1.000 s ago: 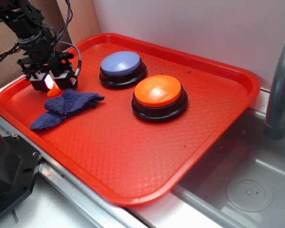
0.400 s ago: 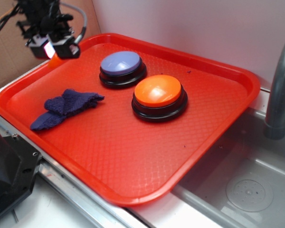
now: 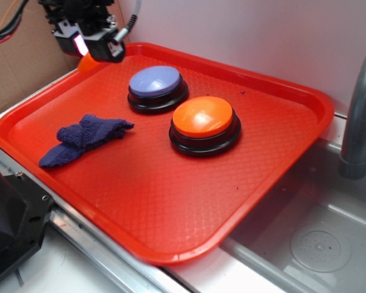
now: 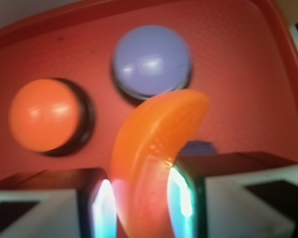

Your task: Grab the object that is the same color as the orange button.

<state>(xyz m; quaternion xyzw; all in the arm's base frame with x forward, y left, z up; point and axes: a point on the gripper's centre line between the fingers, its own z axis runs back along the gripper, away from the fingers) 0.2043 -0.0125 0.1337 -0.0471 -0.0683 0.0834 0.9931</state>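
My gripper (image 3: pixel 87 54) hangs high over the tray's far left corner, shut on the object (image 3: pixel 86 62), a small glossy orange horn-shaped piece that pokes out below the fingers. In the wrist view the object (image 4: pixel 151 153) curves up between the two lit pads (image 4: pixel 181 196) and fills the gap, with my gripper (image 4: pixel 143 201) closed against both its sides. The orange button (image 3: pixel 203 118) with its black base sits mid-tray, well to the right of the gripper; it shows at the left as the orange button (image 4: pixel 43 115) in the wrist view.
A lavender-blue domed button (image 3: pixel 155 82) stands just right of and below the gripper. A blue-purple knitted cloth (image 3: pixel 84 137) lies at the left of the red tray (image 3: pixel 171 201). A steel sink (image 3: pixel 317 244) and grey faucet pipe (image 3: pixel 358 116) are at the right.
My gripper has risen from the tray beside the cloth, carrying the orange piece up and toward the far left corner. The cloth and both buttons have stayed put.
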